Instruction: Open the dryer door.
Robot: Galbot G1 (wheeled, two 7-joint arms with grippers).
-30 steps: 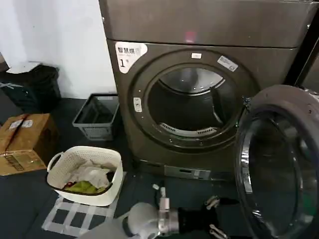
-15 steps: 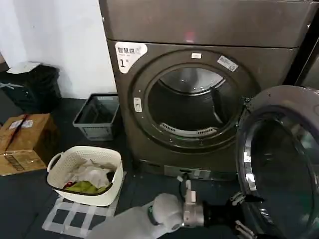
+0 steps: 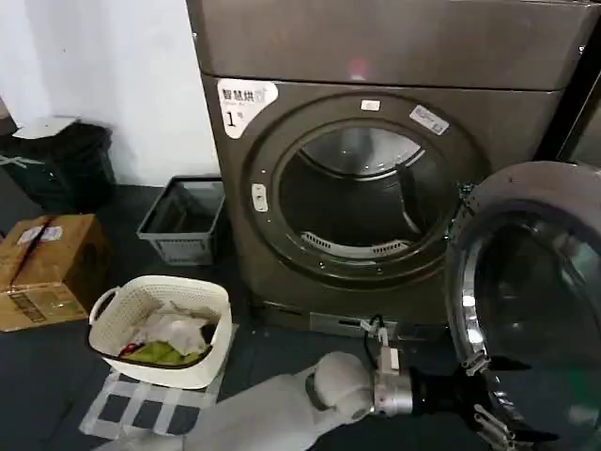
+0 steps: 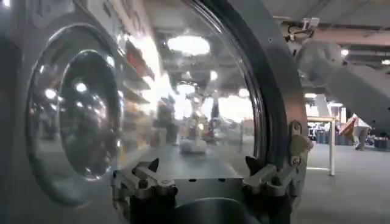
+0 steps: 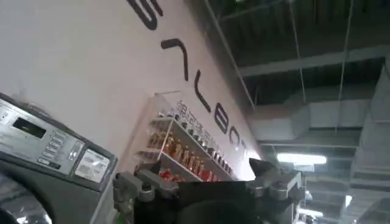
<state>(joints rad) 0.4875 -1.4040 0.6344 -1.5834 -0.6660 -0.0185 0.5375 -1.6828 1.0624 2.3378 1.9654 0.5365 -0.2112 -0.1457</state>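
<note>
Left pincer (image 3: pixel 502 399) now spread at dryer door (image 3: pixel 535 310)

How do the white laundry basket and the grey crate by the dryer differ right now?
The white laundry basket holds clothes; the grey crate looks empty. The basket sits on a checked mat nearer the robot; the crate stands back against the wall beside the dryer. Both are open-topped and on the floor.

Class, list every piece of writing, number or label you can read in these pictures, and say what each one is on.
"1": white sticker on the dryer; the characters above it are too blurred to read.
Small labels on the dryer's front ring: too small to read.
Label on the cardboard box: unreadable.
Large dark letters on the white wall: partly cut off, cannot be read with certainty.
Control panel labels: too small.
</note>
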